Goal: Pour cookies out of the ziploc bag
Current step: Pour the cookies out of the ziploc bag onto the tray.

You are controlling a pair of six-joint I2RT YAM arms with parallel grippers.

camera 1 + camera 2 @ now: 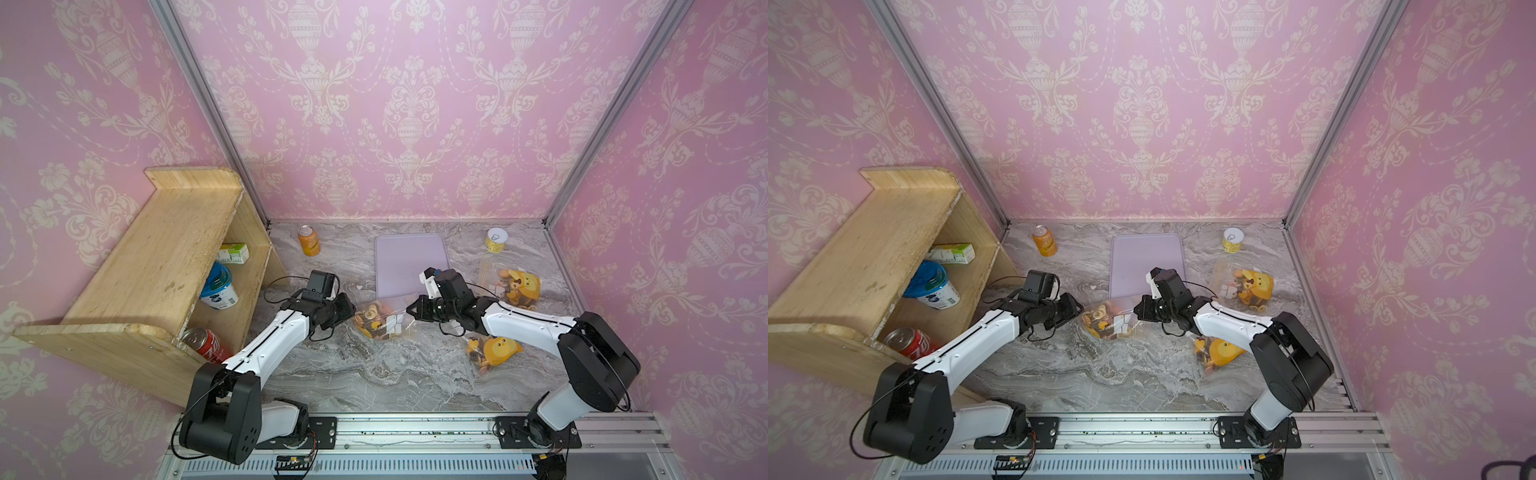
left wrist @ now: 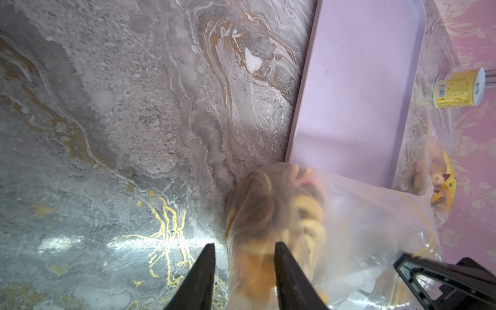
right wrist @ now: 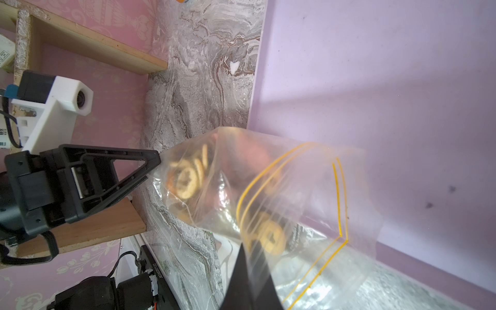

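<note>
cookies [image 2: 271, 212] blurred (thru bag [image 2: 362, 228]) | right gripper [image 3: 245, 257] cut off by frame edge

- The left arm [image 1: 270, 345] is reaching low toward the ziploc bag [image 1: 384, 318] from its left side.
- The left gripper [image 2: 244, 247] is straddling the bag's filled end, its fingers [image 2: 204, 268] apart. Whether it is pinching is unclear.
- The right arm [image 1: 528, 322] is stretching in from the bag's opposite side.
- The right gripper [image 1: 410, 309] is clamping the bag's film near its zip strip, jaws closed.

Ziploc bag [image 3: 308, 171]: clear, glossy, crinkled plastic. Tabletop [image 2: 107, 120]: polished marble-look. Tray [image 2: 357, 94]: smooth matt plastic. Shelf [image 1: 145, 257]: rough wood.
</note>
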